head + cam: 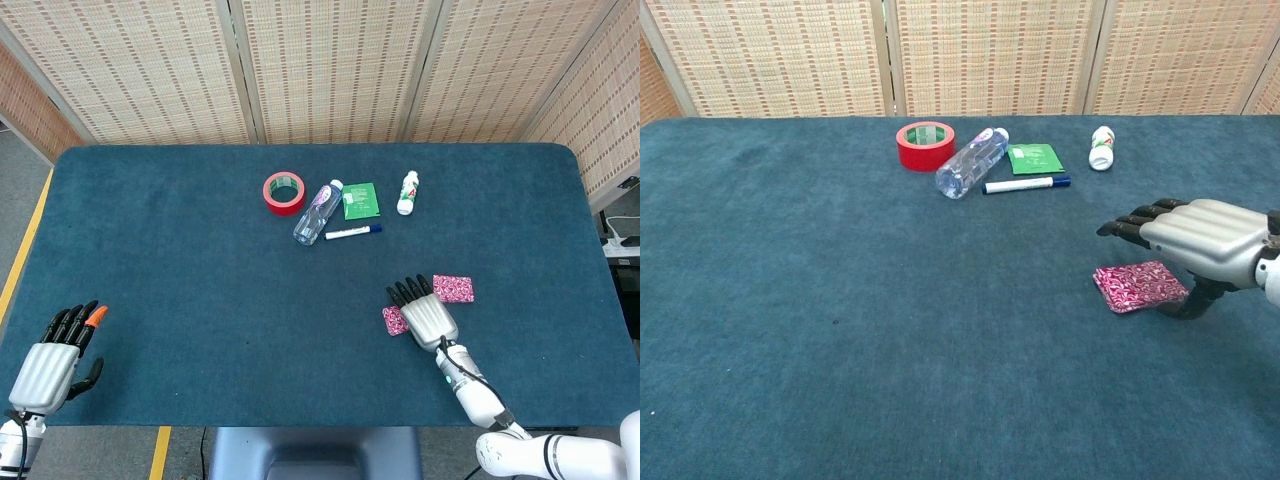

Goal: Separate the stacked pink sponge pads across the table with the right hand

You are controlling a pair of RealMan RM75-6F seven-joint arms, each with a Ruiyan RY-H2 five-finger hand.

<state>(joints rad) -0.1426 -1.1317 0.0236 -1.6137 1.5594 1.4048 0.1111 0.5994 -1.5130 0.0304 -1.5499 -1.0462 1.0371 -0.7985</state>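
Observation:
Two pink sponge pads lie apart on the blue table. One pad sits alone, just right of and beyond my right hand. The other pad lies flat on the cloth, partly under that hand. The right hand hovers over this pad with its fingers stretched out and holds nothing; its thumb hangs down beside the pad's right edge. My left hand hovers over the near left table edge, fingers apart and empty, and only the head view shows it.
At the far middle of the table lie a red tape roll, a clear bottle, a green packet, a marker and a small white bottle. A woven screen stands behind the table.

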